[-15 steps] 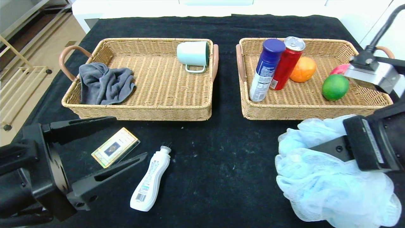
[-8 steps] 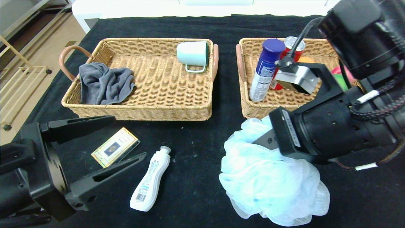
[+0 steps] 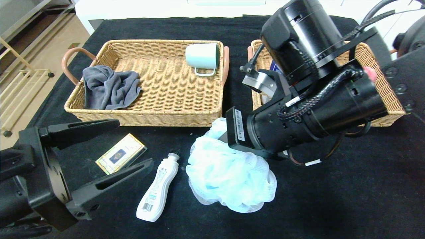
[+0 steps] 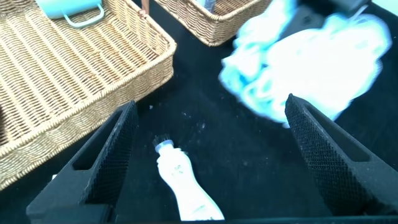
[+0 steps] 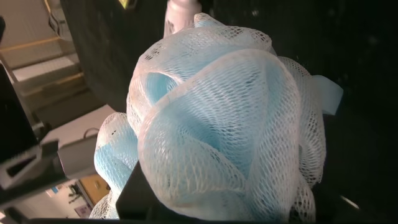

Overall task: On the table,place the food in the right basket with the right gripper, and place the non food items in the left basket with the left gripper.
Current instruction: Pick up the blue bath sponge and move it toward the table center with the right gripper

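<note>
Right hand [image 3: 221,139] clamped on pouf [image 3: 229,172]

The fluffy pale blue bath pouf [image 3: 229,172] sits mid-surface, gripped at two o'clock by the right hand [image 3: 223,136]. At its nine o'clock the white bottle [image 3: 158,187] lies flat; the gold-edged card box [image 3: 121,154] lies farther at nine o'clock.

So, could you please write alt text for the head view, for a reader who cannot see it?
The right gripper, jaws shut on a pale blue bath pouf, carries it low over the black table, in front of the gap between two wicker baskets. The left gripper waits open near a gold-edged card box and a white bottle.
</note>
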Robot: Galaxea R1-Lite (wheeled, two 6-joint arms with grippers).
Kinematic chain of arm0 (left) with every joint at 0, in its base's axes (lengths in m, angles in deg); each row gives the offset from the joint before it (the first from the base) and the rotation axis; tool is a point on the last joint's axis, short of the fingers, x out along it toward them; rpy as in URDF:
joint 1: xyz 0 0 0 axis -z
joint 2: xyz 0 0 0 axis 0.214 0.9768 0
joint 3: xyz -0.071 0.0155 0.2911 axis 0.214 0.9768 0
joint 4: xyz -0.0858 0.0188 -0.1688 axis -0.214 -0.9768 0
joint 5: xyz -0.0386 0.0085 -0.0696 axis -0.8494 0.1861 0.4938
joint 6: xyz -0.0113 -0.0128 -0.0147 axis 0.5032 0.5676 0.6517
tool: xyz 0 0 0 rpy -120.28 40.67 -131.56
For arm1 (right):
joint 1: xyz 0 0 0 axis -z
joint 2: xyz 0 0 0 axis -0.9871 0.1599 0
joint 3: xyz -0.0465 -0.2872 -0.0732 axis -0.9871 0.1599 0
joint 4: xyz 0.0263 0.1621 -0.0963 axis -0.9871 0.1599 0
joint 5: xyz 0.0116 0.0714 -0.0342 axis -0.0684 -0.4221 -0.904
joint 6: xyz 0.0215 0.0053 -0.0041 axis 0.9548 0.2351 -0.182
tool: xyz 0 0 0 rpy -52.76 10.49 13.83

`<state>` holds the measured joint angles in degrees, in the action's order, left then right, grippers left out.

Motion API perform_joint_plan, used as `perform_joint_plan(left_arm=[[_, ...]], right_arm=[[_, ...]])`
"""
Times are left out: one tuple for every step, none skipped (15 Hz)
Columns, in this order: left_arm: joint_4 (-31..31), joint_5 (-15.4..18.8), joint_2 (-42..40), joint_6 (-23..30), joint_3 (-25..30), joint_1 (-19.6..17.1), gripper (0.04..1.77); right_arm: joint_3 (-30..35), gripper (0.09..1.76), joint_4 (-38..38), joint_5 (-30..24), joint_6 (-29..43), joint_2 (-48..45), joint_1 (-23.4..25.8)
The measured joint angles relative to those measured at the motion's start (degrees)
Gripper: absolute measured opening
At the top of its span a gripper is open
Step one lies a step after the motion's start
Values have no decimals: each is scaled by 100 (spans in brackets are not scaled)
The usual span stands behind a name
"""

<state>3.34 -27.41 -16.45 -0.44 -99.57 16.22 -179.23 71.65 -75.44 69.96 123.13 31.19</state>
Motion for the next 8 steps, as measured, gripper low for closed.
perform_joint_plan(left_arm=[[0, 0, -1, -7, -2, 0, 172], [0, 2, -9, -9, -4, 0, 172], [2, 0, -15, -9, -4, 0, 172], [0, 0, -17, -9, -4, 0, 172], [-2, 0, -20, -9, -4, 2, 172], [-4, 0, -20, -7, 0, 4, 172], [-2, 0, -20, -7, 0, 4, 172], [-2, 0, -22, -9, 0, 4, 172]], right_arm=[[-21, 69, -122, 90, 48, 107, -54], [-41, 69, -265, 188, 66, 216, -111], [-49, 69, -325, 221, 72, 310, -144], [-63, 69, -358, 236, 77, 397, -158], [-73, 69, -363, 243, 78, 466, -169], [-74, 69, -369, 256, 77, 510, -174], [-77, 68, -386, 286, 78, 540, -174], [-79, 68, -428, 336, 78, 568, -177]])
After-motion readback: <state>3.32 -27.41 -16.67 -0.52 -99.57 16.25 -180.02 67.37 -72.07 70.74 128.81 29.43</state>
